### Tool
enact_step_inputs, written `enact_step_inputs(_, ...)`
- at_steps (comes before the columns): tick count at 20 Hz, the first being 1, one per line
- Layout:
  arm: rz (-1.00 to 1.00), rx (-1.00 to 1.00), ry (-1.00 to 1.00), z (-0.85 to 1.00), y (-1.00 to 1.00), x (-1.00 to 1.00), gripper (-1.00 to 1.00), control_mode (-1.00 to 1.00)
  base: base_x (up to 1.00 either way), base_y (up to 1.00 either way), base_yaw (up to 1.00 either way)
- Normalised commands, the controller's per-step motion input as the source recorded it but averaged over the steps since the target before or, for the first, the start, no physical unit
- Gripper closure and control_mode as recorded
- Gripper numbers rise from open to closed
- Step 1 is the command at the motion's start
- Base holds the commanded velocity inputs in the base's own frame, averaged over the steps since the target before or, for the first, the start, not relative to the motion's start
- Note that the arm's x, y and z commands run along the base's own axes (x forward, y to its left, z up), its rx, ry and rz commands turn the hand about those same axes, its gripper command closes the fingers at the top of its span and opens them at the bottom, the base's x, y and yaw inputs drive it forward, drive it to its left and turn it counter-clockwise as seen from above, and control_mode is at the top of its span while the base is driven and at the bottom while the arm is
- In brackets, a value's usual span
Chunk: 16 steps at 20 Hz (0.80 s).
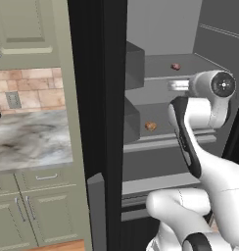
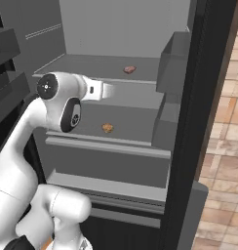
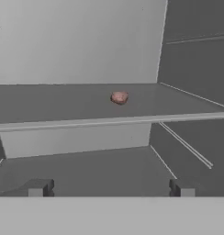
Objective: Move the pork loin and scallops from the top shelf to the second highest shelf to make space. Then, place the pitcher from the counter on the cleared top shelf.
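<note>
1 orange item (image 2: 107,128) sits on the second highest shelf (image 2: 106,144); 1 pink item (image 3: 119,97) remains mid top shelf (image 3: 109,122); gripper (image 3: 109,188) jaws apart, empty.

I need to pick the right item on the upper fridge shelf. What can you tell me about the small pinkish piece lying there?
The pinkish piece is a small, lumpy, rounded chunk of raw-looking meat, pink-red with paler patches. It lies flat and alone on the top shelf, resting on the thin dark-grey panel, set back from the front edge and right of the middle in the hand view. Nothing else touches it; the open end effector sits lower and in front, apart from it. Finer detail is too small to tell.
</note>
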Motion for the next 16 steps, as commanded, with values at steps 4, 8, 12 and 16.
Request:
enact_step_inputs(4,-0.01,0.22,0.08,0.50,-0.33,0.13,-1.00,-1.00,0.00,0.00,0.00)
enact_step_inputs(8,0.00,0.17,0.07,0.33,-0.19,0.28,-1.00,-1.00,0.00,0.00,0.00)
enact_step_inputs(12,0.00,0.08,0.07,0.00,-0.09,0.50,-1.00,-1.00,0.00,0.00,0.00)
enact_step_inputs(16,0.00,0.02,0.12,-0.10,-0.10,0.69,-1.00,-1.00,0.00,0.00,0.00)
